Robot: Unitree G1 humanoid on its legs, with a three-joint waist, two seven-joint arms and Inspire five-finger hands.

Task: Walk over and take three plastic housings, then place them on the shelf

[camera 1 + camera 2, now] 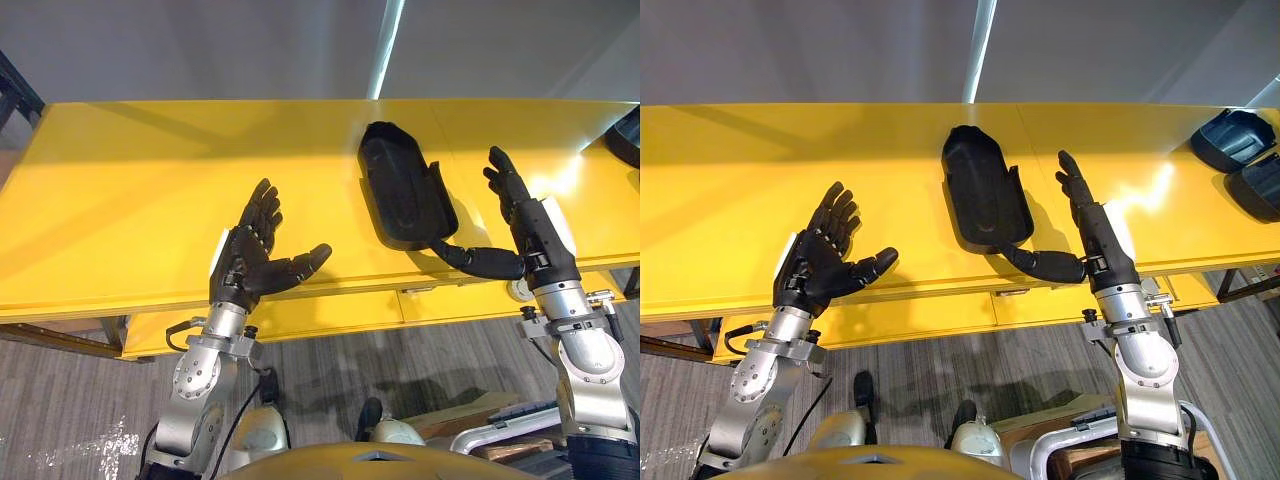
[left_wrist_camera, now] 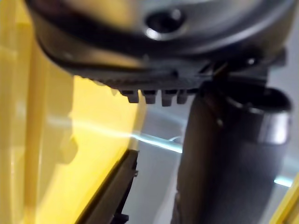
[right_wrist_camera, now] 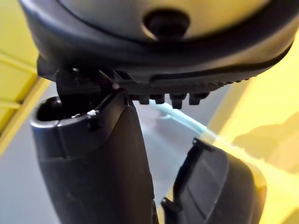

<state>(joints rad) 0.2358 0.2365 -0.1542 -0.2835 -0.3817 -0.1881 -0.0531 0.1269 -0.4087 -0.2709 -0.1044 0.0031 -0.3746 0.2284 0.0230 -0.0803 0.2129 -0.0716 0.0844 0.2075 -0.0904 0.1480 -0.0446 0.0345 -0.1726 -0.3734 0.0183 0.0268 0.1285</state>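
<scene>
Fingers of left hand straight & slightly spread, thumb out to the side, palm facing inward, holding nothing. Lower left of centre in eye views, over near part of yellow shelf.

Fingers of right hand straight & close together, pointing to top of frame, right of centre. Thumb stretched sideways toward frame centre, tip at near end of black plastic housing; touching or just beside, can't tell. Not curled round it.

Housing lying on shelf at centre of frame, between the 2 hands, long side running top to bottom.

In right wrist view, same housing at lower right, just past thumb.

Second housing & third housing on shelf at right edge of right eye view, close together, well apart from both hands.

Grey floor along bottom of frame, below shelf edge.
</scene>
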